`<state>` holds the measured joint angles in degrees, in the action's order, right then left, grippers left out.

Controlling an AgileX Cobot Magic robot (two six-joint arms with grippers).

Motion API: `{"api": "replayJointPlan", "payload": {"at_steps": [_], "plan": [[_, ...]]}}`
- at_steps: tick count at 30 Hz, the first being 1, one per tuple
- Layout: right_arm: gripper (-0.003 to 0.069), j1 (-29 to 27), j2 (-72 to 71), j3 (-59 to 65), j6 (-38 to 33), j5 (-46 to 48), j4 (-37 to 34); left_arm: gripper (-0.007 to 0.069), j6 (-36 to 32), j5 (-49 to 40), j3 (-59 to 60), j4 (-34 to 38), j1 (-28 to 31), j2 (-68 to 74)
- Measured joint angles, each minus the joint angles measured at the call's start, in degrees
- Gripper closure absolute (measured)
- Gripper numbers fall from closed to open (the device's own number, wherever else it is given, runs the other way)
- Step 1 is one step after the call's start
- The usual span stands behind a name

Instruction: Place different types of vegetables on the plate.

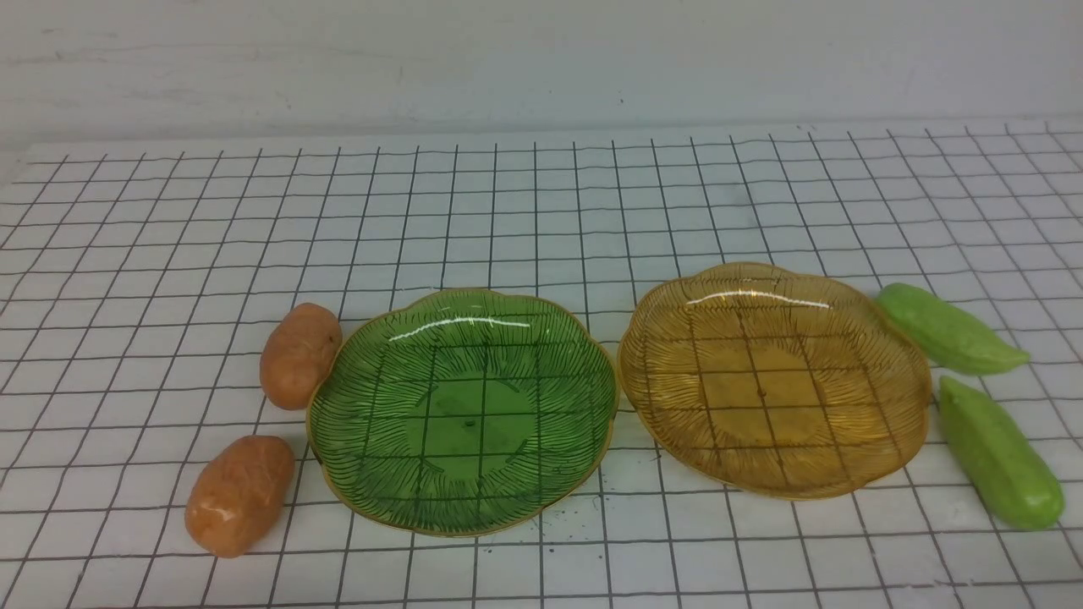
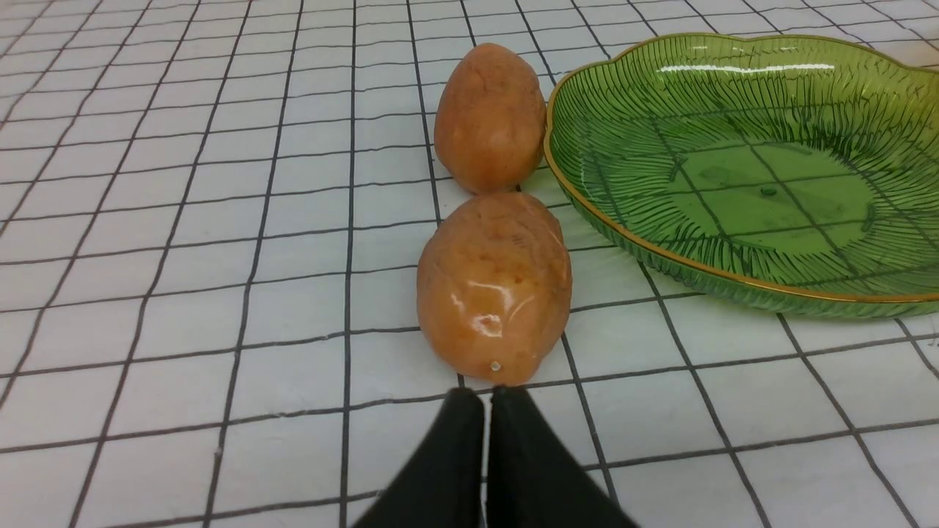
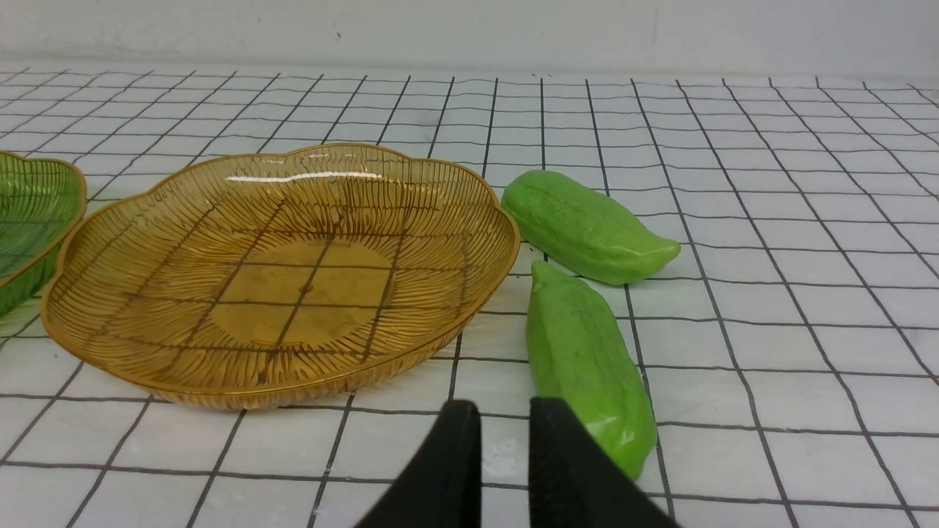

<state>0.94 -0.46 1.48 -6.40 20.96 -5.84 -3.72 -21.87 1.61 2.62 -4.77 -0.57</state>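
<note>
The left jaws are pressing together, holding nothing, and their black tips are hovering just short of the blunt end of the nearer potato (image 2: 494,286), an orange-brown oval with glossy, slightly pitted skin. The second potato (image 2: 490,117), more matte, is lying straight beyond it, almost touching the ribbed green plate (image 2: 704,275) of clear glass with a gold scalloped rim, which is sitting ahead to the left of the amber plate. The right jaws are standing slightly apart, also empty. Just ahead of them the nearer cucumber (image 3: 579,359), smooth, light green and tapered, is pointing away, and the other cucumber (image 3: 587,227) is lying crosswise beyond it. The amber plate (image 3: 257,392), ribbed likewise, is resting ahead towards the robot's right on the grid-patterned desk (image 3: 807,337).
</note>
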Motion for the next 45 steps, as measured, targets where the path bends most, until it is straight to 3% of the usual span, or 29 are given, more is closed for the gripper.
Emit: {"api": "replayJointPlan", "payload": {"at_steps": [32,36,42,45], "plan": [[0.057,0.0,0.0,0.0,0.0,-0.2,0.0,0.0631,0.0,0.0,0.0,0.0,0.0,0.0],[0.057,0.0,0.0,0.0,1.4,-0.4,-2.7,0.0631,0.7,0.0,0.0,1.6,0.0,0.0],[0.057,0.0,0.0,0.2,10.5,-0.6,-27.1,0.0631,16.6,1.8,0.1,33.1,0.0,0.0],[0.057,0.0,0.0,0.2,11.5,-1.2,-35.2,0.0631,19.3,2.8,0.1,47.5,0.0,0.0]]}}
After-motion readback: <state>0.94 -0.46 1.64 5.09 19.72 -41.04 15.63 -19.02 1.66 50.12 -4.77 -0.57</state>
